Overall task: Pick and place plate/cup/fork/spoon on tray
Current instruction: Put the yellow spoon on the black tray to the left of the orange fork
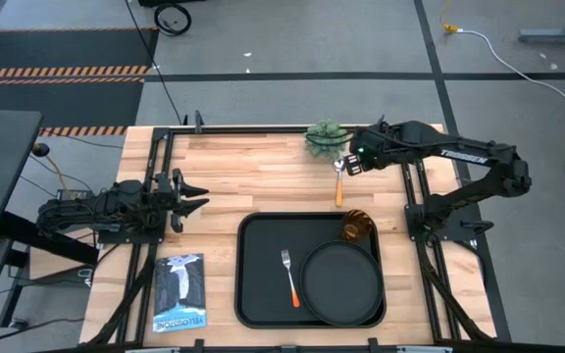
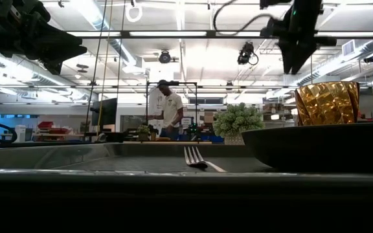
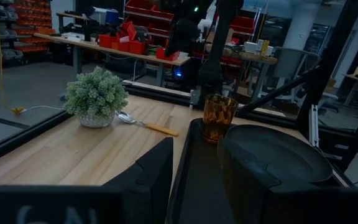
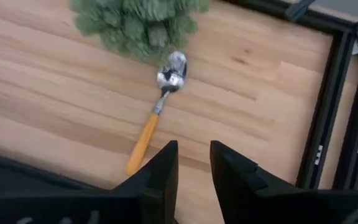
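Observation:
The black tray lies at the table's near middle. In it rest the round black plate at the right, the fork to the plate's left, and the amber cup in the far right corner. The spoon lies flat on the wood beyond the tray, its bowl by the potted plant and its orange handle toward the tray. My right gripper hovers open above the spoon, touching nothing; its fingers show near the handle end. My left gripper waits open at the table's left.
A small green potted plant stands at the far edge, right beside the spoon's bowl. A booklet lies left of the tray. Black frame rails run along the table's right and far edges. A person stands in the room behind.

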Controlling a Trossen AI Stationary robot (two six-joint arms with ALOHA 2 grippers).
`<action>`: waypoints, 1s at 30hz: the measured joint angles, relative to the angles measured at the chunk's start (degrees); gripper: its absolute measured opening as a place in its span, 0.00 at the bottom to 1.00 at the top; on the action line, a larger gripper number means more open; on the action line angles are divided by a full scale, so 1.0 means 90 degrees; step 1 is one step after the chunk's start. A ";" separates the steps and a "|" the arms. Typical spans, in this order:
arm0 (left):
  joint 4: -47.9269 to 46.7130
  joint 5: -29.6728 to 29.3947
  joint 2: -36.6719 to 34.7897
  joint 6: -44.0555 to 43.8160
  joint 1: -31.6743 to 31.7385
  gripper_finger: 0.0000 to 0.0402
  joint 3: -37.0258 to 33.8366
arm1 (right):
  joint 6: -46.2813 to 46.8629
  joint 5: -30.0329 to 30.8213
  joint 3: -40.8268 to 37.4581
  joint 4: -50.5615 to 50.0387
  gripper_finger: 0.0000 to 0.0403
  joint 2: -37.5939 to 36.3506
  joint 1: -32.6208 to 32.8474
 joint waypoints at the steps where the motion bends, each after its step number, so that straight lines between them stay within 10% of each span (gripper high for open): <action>1: 0.0000 0.0000 0.0000 0.0001 -0.0001 0.33 0.0000 | -0.0002 -0.0041 -0.0112 0.0101 0.25 0.0060 -0.0045; 20: 0.0005 0.0000 0.0000 -0.0004 0.0001 0.33 0.0000 | -0.0559 -0.0869 -0.1028 0.2495 0.43 0.2464 -0.0452; 30: 0.0002 0.0024 0.0000 -0.0010 -0.0001 0.33 0.0000 | -0.0341 -0.0214 -0.1043 0.3031 0.46 0.3204 -0.0292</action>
